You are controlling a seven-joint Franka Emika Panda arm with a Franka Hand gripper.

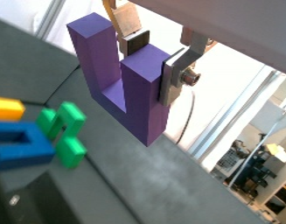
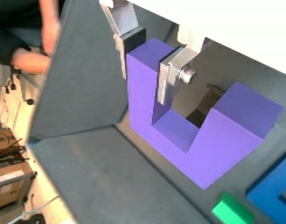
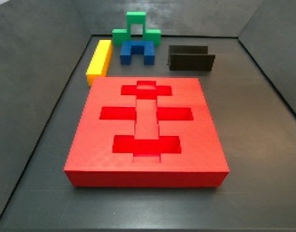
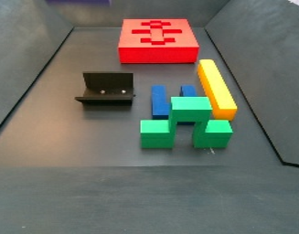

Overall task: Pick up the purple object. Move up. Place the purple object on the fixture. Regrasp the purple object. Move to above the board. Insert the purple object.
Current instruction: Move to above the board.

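Dark grey matte floor (image 3: 253, 118), walled. In a side view, left to right: one yellow bar (image 3: 100, 60), one green block (image 3: 136, 23), one blue arch (image 3: 140, 49), one fixture (image 3: 193, 60); one red board (image 3: 147, 131) in front. In both wrist views the gripper (image 1: 155, 56) pinches one prong of the smooth U-shaped purple object (image 1: 124, 79), held above the floor.

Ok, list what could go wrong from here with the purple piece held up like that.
1. The gripper, high above the floor, clamps only one prong of the purple object; the base and other prong hang off to one side, so it may twist or slip.
2. The fixture is small, so a tilted piece could seat badly.
3. The blue block, green block and yellow bar lie near the fixture; a low approach might knock them.
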